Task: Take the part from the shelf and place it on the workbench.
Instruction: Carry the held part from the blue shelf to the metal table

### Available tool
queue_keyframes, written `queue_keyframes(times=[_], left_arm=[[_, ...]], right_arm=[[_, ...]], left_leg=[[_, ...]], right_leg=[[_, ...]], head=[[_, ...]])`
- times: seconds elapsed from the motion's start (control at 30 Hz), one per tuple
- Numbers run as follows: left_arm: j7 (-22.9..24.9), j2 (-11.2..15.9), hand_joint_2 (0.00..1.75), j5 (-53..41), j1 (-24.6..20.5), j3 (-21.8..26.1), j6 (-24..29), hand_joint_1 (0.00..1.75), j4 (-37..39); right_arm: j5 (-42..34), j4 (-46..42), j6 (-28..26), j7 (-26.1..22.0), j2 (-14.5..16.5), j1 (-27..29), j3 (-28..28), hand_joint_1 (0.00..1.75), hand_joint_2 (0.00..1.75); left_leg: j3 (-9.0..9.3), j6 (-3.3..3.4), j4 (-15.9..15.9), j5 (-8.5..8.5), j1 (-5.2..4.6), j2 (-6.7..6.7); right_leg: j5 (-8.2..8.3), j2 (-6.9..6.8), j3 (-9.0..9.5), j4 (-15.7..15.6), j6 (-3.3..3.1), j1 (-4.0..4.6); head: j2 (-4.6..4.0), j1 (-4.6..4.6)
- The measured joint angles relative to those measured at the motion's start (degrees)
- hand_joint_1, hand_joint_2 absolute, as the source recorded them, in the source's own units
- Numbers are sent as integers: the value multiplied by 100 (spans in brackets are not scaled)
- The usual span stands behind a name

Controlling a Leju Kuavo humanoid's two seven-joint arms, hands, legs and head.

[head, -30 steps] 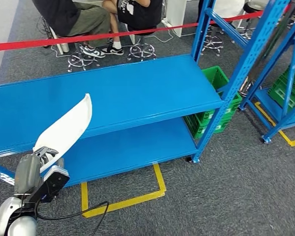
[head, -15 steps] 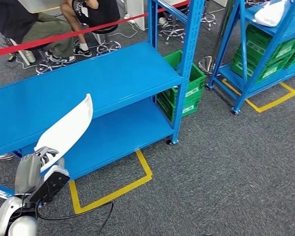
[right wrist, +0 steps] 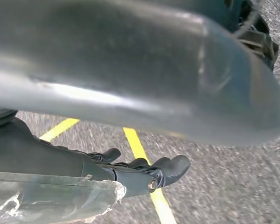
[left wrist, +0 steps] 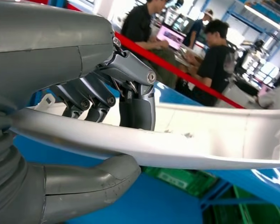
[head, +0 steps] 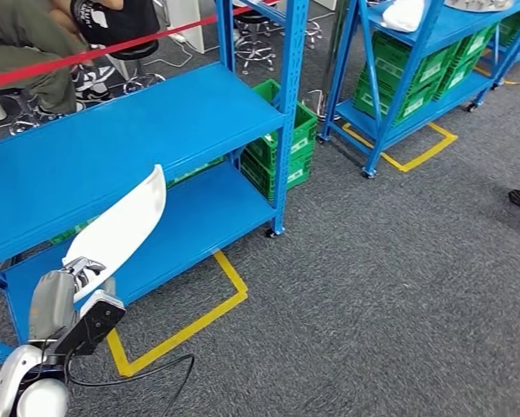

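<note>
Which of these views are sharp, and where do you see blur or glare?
Head view: mostly sharp; the white part in the left hand and the shelf read clearly. Left wrist view: hand sharp, people behind soft, bright glare on the part. Right wrist view: partly blurred; the close grey cover is out of focus, the fingers fairly clear, the floor somewhat smeared.

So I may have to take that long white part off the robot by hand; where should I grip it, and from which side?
Probably grip the free upper end of the white part, which sticks up and away from the left hand over the blue shelf. The lower end is already pinched between thumb and fingers. It is a thin, curved panel, so come from the shelf side and clasp across its flat faces.
</note>
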Motion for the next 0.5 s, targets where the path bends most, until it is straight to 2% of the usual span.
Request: queue_keyframes(times=[0.03,0.07,0.1,0.13,0.17,0.2,0.23,0.27,0.33,0.37,0.4,0.43,0.47,0.5], left_arm=[[8,0,175,1,1,0,-1,175,1],[15,0,175,1,0,-1,-2,175,3],[21,0,175,1,0,-1,-2,175,4],[25,0,175,3,0,0,-2,175,4],[26,0,175,4,2,1,-2,175,5],[27,1,175,7,2,3,-2,175,5],[26,1,175,9,1,3,-3,175,7],[26,2,175,12,-1,1,-6,175,8],[23,5,175,18,-9,-4,-12,175,14],[23,7,175,20,-10,-6,-17,175,17],[23,9,175,21,-8,-4,-21,175,20],[23,11,175,22,-6,-3,-25,175,22],[23,12,175,24,-4,-4,-29,175,23],[23,13,175,24,-4,-3,-29,175,25]], right_arm=[[7,2,0,-3,0,-9,0,0,0],[14,5,0,-5,0,-10,0,0,0],[19,8,-1,-6,-1,-8,0,0,0],[22,10,-3,-7,-1,-8,0,0,0],[26,11,-5,-8,-1,-16,0,0,0],[28,12,-8,-10,-1,-35,0,0,0],[29,14,-11,-12,1,-55,0,0,0],[30,15,-13,-14,1,-73,1,0,0],[30,20,-16,-15,0,-68,2,0,0],[30,21,-18,-10,-1,-57,1,0,0],[29,22,-19,-6,-3,-47,-1,0,0],[28,23,-18,-3,-5,-48,-2,0,0],[28,23,-16,-2,-7,-55,-4,0,0],[28,24,-13,-5,-9,-62,-4,0,0]], left_leg=[[-96,-5,6,72,-6,82],[-193,-14,15,140,-9,159],[-289,-28,28,203,-13,230],[-374,-47,48,260,-18,292],[-443,-72,72,306,-28,349],[-490,-100,97,346,-37,408],[-514,-131,116,383,-41,467],[-526,-159,124,421,-36,531],[-551,-225,139,469,-7,607],[-590,-262,197,381,10,532],[-654,-296,347,187,22,400],[-746,-322,613,-97,32,233],[-850,-332,966,-411,34,87],[-936,-330,1336,-647,33,6]], right_leg=[[-61,-23,-11,305,18,-9],[19,-32,63,429,30,-17],[175,-52,244,343,37,-23],[301,-117,537,49,39,-27],[302,-246,922,-399,43,-22],[235,-356,1266,-845,23,-6],[140,-438,1493,-1192,-6,14],[69,-456,1589,-1384,-49,39],[136,-342,1481,-1429,-165,64],[199,-285,1420,-1428,-222,67],[274,-236,1351,-1435,-273,61],[358,-177,1267,-1439,-310,57],[443,-109,1171,-1435,-332,59],[527,-38,1067,-1431,-342,62]], head=[[0,0],[0,0],[0,0],[0,-1],[0,3],[0,-3],[-1,-10],[-1,-8],[-2,-12],[-2,-13],[-2,-22],[-2,-33],[-2,-42],[-2,-49]])
